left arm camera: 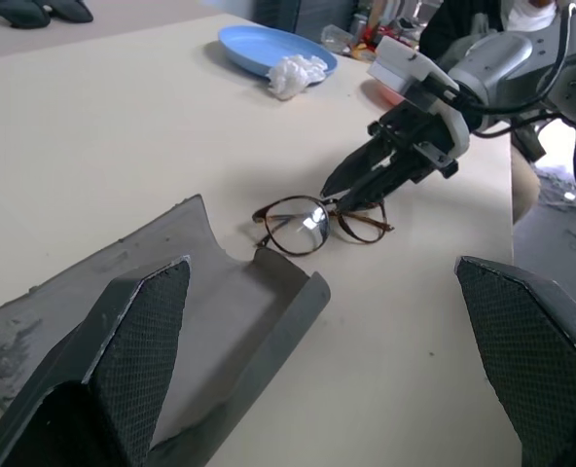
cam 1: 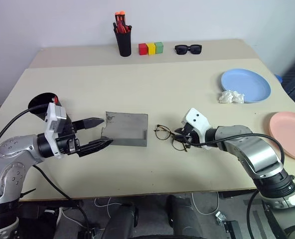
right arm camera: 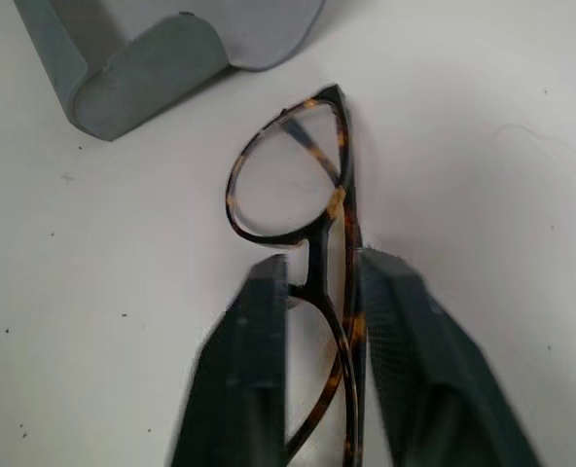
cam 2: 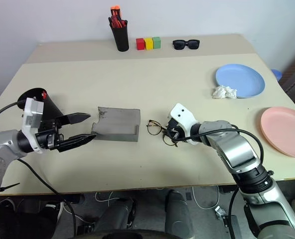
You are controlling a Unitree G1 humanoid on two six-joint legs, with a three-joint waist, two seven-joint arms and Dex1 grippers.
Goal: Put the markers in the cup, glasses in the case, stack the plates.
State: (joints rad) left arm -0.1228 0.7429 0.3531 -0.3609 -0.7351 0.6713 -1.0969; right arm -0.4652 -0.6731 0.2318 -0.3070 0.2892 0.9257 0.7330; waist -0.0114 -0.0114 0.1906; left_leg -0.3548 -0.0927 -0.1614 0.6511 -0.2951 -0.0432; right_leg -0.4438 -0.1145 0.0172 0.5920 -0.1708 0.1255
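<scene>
2 black fingers of the right gripper (right arm camera: 317, 292) are pinching the glasses (cam 1: 168, 135) near the bridge, beside the open case (cam 1: 126, 129); light, fragile wire wants gentle pressure; left gripper (cam 1: 98, 133) is gaping empty

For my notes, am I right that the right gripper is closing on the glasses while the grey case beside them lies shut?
Not quite: the case lies open, as the left wrist view shows. The rest holds: the right gripper has its fingers either side of the glasses beside it.
</scene>
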